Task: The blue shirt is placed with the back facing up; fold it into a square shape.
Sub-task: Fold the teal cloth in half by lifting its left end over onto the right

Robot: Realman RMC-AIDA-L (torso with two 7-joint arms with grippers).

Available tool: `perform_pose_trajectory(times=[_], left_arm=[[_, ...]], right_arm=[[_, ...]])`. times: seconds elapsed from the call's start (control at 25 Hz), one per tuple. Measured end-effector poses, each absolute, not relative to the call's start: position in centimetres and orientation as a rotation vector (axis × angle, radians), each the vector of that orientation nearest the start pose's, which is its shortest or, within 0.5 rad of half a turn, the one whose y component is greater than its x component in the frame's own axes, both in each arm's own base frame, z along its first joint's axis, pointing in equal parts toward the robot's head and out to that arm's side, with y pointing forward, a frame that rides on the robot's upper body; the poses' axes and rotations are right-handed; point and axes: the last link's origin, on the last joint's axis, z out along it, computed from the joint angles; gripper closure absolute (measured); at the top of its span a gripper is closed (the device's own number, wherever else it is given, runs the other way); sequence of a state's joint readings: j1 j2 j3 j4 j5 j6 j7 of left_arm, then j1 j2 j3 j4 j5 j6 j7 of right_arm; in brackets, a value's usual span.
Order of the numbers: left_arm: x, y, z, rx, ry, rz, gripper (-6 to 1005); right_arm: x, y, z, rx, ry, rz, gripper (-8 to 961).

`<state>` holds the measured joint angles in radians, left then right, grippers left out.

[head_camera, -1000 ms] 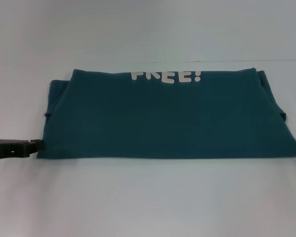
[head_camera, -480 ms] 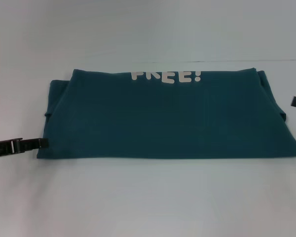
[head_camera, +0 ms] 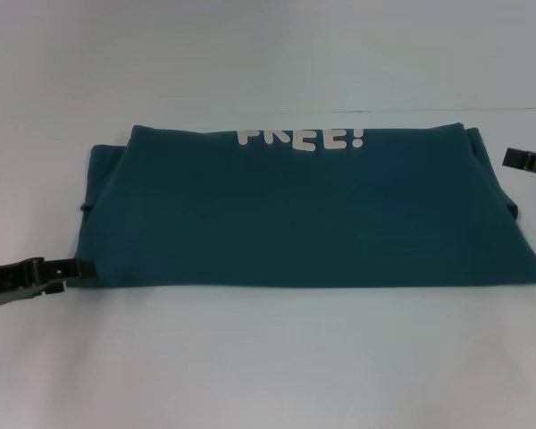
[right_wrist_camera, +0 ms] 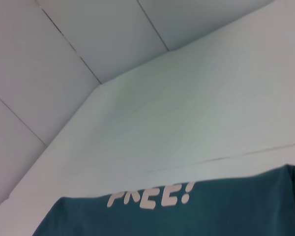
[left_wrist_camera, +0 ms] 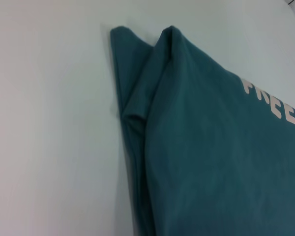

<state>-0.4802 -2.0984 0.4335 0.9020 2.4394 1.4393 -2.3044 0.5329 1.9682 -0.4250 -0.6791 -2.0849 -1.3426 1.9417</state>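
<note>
The blue shirt point(head_camera: 304, 214) lies flat on the white table point(head_camera: 268, 357), folded into a wide band. White lettering "FREE!" point(head_camera: 301, 138) shows along its far folded edge. My left gripper point(head_camera: 82, 266) is low at the shirt's near left corner, its tip touching the fabric edge. My right gripper point(head_camera: 509, 158) is beside the shirt's far right corner, apart from the cloth. The left wrist view shows the shirt's point(left_wrist_camera: 211, 147) layered left end with a tucked sleeve fold point(left_wrist_camera: 135, 105). The right wrist view shows the shirt's point(right_wrist_camera: 187, 216) far edge and lettering from above.
A thin seam point(head_camera: 429, 111) crosses the table behind the shirt. Bare white tabletop lies in front of the shirt and to both sides. Wall panels point(right_wrist_camera: 64, 59) stand beyond the table's far edge.
My left gripper has moved right and slightly nearer, reaching the shirt's near left corner. My right gripper has moved from the near right corner towards the far right corner. The shirt has not moved.
</note>
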Motion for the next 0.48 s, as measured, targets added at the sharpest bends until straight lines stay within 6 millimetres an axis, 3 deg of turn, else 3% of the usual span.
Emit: perform_pose_trajectory(times=[0.12,0.48], left_arm=[[-33.77,32.29,5.00,-1.987,-1.814,-0.418,283],[-33.53,32.51,4.25,-1.960,-1.888,-0.420,282]], right_arm=[[32.05,37.07,9.03,-2.095,1.320,0.737,26],[31.56,37.42,8.81,-2.148,1.272,0.694,29]])
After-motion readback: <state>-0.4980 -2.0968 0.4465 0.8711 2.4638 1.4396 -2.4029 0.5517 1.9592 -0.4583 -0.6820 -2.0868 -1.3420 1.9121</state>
